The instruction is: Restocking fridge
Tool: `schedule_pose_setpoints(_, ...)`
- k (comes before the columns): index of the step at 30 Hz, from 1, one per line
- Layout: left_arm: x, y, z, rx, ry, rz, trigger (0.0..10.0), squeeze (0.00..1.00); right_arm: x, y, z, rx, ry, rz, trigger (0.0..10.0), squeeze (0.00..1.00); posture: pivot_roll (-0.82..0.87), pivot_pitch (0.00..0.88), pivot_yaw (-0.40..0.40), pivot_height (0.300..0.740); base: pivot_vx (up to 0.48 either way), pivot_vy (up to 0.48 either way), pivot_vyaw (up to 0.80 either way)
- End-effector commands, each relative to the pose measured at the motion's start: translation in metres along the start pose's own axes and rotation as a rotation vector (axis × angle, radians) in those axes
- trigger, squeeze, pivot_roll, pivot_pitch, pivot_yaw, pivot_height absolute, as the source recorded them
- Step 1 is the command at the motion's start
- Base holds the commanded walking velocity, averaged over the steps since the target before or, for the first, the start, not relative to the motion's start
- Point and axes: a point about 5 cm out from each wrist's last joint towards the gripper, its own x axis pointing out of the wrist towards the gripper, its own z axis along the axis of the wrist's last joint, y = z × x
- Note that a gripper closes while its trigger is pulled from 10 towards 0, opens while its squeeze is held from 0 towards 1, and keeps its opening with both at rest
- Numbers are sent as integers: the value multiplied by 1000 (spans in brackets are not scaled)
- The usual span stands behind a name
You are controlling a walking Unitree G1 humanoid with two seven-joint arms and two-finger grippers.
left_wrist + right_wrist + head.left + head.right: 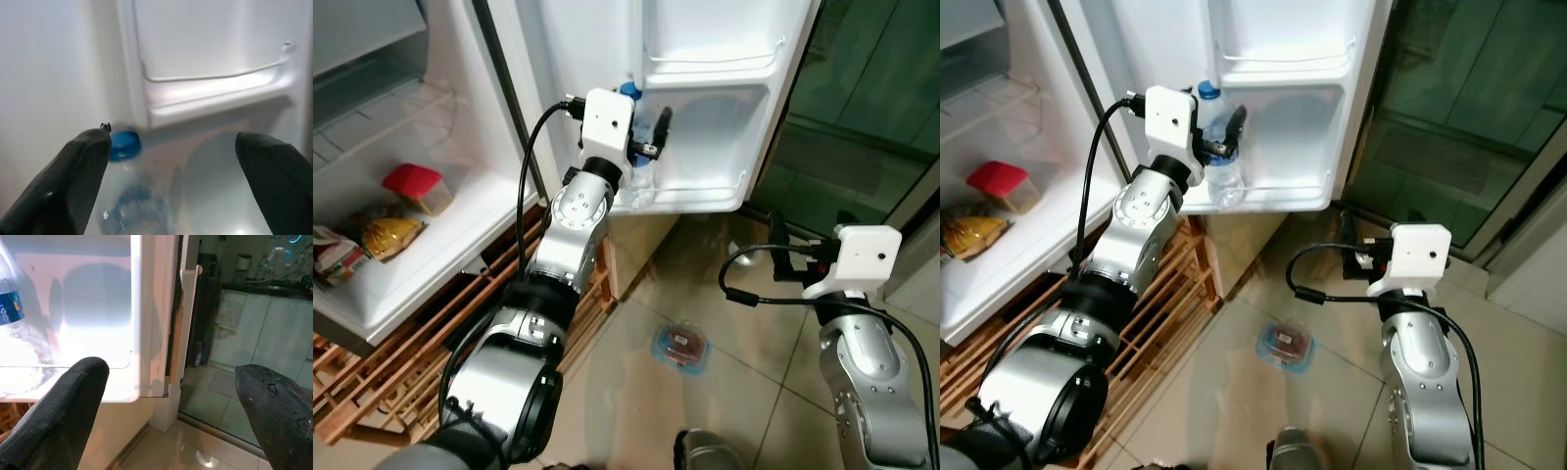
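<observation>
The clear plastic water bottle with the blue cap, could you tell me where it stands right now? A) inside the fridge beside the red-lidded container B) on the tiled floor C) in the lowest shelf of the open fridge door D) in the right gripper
C: the clear plastic water bottle with the blue cap stands upright in the lowest door shelf, with the open left gripper at its neck.

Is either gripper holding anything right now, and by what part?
Nothing is held. The left gripper is open by the water bottle standing in the door shelf; the right gripper is open and empty.

Water bottle (1224, 166) half hidden behind left wrist; label blurred.
</observation>
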Motion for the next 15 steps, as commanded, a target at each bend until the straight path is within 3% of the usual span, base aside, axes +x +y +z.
schedule_pose_setpoints(1,-13,4,-4,-24,44,-27,10000,1000,-1,-3,1,-12,-16,-28,10000,141,-332,18,100,740,0,0,0)
schedule_pose_setpoints(2,-26,8,-9,-56,72,-31,10000,1000,-3,-7,1,-18,-19,-50,10000,137,-318,16,107,740,0,0,0)
schedule_pose_setpoints(3,-26,8,-9,-56,72,-31,10000,1000,-3,-7,1,-18,-19,-50,10000,137,-318,16,107,740,0,0,0)
schedule_pose_setpoints(4,-54,17,-13,-99,86,-2,10000,1000,-6,-13,0,-23,-18,-89,10000,137,-308,16,108,740,0,0,0)
schedule_pose_setpoints(5,-54,17,-13,-99,86,-2,10000,1000,-6,-13,0,-23,-18,-89,10000,137,-308,16,108,740,0,0,0)
schedule_pose_setpoints(7,-76,22,-13,-128,79,37,10000,1000,-8,-16,-2,-18,-4,-113,10000,141,-303,19,104,740,0,0,0)
schedule_pose_setpoints(8,-107,23,-22,-121,140,76,10000,1000,-7,-15,-3,-19,2,-113,10000,137,-284,18,100,740,0,0,0)
schedule_pose_setpoints(9,-119,23,-27,-124,175,103,10000,1000,-6,-15,-4,-19,3,-112,10000,133,-279,18,97,740,0,0,0)
schedule_pose_setpoints(12,-131,25,-33,-136,219,159,10000,1000,-3,-15,-5,-20,7,-110,10000,129,-269,18,88,740,0,0,0)
schedule_pose_setpoints(13,-132,28,-37,-113,221,180,10000,0,-1,-15,-5,-19,10,-99,10000,129,-259,18,73,740,0,0,0)
schedule_pose_setpoints(15,-132,31,-40,-72,220,184,10000,0,1,-14,-6,-17,13,-84,10000,129,-257,21,67,740,0,0,0)
